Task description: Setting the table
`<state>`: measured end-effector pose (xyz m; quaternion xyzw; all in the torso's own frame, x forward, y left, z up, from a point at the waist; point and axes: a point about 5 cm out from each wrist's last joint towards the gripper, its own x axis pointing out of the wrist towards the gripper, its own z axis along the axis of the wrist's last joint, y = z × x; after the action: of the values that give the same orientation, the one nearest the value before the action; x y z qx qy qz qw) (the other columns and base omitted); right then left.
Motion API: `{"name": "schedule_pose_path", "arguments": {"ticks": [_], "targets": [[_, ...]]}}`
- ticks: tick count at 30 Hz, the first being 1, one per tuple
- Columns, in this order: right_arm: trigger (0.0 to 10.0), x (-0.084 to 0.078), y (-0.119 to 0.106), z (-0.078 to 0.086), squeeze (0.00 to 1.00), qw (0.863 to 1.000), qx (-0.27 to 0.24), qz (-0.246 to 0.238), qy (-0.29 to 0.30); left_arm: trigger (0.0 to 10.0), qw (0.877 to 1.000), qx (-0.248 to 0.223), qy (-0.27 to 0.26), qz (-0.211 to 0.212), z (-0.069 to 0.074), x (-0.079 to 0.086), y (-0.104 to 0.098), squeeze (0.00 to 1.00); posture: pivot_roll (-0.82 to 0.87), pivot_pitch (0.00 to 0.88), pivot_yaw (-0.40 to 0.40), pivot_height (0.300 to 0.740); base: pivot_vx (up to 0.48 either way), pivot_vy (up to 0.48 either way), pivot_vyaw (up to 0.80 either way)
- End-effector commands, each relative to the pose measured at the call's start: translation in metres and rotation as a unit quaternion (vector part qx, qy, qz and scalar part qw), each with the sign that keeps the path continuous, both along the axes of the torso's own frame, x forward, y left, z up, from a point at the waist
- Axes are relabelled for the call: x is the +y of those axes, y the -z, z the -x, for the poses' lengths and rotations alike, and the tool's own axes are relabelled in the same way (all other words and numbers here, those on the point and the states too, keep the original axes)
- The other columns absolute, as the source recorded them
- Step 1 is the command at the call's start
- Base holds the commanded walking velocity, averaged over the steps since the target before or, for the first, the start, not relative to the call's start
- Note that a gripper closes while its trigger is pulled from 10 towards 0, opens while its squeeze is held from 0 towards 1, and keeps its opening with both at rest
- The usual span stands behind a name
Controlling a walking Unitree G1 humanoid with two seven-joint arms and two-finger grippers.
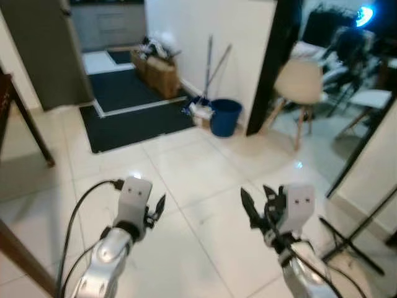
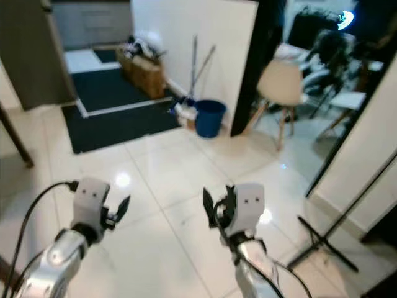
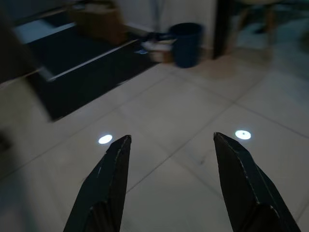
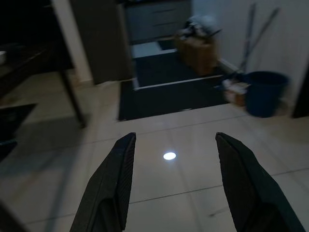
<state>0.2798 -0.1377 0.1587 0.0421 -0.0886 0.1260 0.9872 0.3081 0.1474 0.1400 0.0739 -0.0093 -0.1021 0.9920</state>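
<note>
Both arms reach forward at waist height over a wide stretch of pale tiled floor, which lies open ahead and between the arms. The left gripper has its two black fingers spread wide with nothing between them; the right gripper is likewise spread apart and empty. Ahead, a dark mat lies on the tiles and leads through a doorway, its near edge running across the floor well beyond the fingertips. Against the white wall stands a blue bucket with two long handles leaning above it, and a cardboard box of clutter sits further along the same wall. A black post marks the wall's corner on the right; past it stands a pale chair on splayed wooden legs. At the far left a dark wooden leg slants to the floor, and at lower right thin black stand legs spread over the tiles close to the right arm. A dark table top with the edge of a white dish on it can be made out at the far left, but where the other setting things lie cannot be told.
</note>
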Motion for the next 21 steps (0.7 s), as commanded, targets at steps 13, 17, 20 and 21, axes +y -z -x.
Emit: {"name": "schedule_pose_path", "arguments": {"ticks": [13, 17, 20, 21], "targets": [[10.0, -0.002, 0.002, 0.003, 0.00, 1.000, 0.002, 0.000, 0.004, 10.0, 1.000, 0.007, -0.004, -0.009, -0.001, 0.000, 0.003, 0.00, 0.01, 0.007, 0.049, 0.740, 0.000, 0.000, 0.78], [10.0, -0.001, 0.001, 0.003, 0.00, 1.000, 0.001, 0.000, 0.004, 10.0, 1.000, -0.006, 0.007, 0.000, 0.000, -0.004, -0.006, 0.00, 0.01, 0.009, 0.050, 0.740, 0.000, 0.000, 0.78], [10.0, -0.001, -0.001, 0.003, 0.00, 1.000, -0.002, -0.001, 0.005, 10.0, 1.000, -0.019, 0.011, 0.006, -0.002, -0.004, -0.015, 0.00, 0.01, 0.012, 0.052, 0.740, 0.000, 0.000, 0.78], [10.0, -0.001, -0.001, 0.003, 0.00, 1.000, -0.002, -0.001, 0.005, 10.0, 1.000, -0.019, 0.011, 0.006, -0.002, -0.004, -0.015, 0.00, 0.01, 0.012, 0.052, 0.740, 0.000, 0.000, 0.78]]}}
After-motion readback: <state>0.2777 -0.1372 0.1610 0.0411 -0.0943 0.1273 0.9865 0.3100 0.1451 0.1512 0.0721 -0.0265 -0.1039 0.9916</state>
